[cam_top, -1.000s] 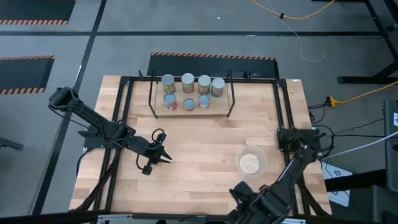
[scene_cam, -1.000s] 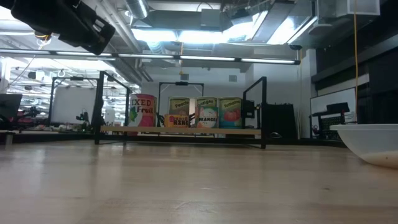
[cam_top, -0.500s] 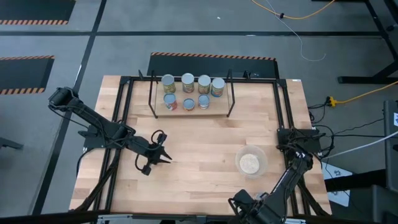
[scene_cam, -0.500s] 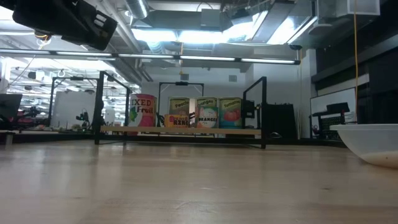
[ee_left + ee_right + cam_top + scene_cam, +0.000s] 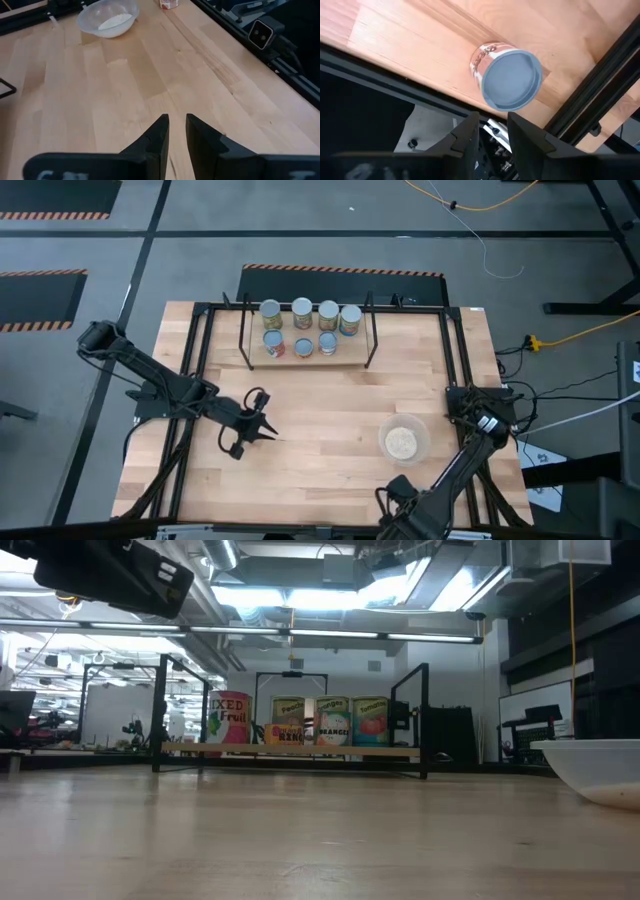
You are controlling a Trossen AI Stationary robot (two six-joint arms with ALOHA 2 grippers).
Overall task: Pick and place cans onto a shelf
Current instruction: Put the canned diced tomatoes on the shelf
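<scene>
Seven cans (image 5: 303, 328) stand on the shelf (image 5: 372, 340) at upper centre of the high view: four in the back row, three in front. An eighth can (image 5: 507, 77) shows only in the wrist views, standing at the table's edge ahead of the right gripper (image 5: 492, 131), whose fingers are slightly apart and hold nothing. Left gripper (image 5: 262, 427) hovers left of centre over the bare table (image 5: 320, 410), fingers nearly together and empty. Lower right sits a bowl (image 5: 402, 442).

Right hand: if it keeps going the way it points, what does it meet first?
Probably the can at the table's edge, ahead of the right hand; depth is unclear.
</scene>
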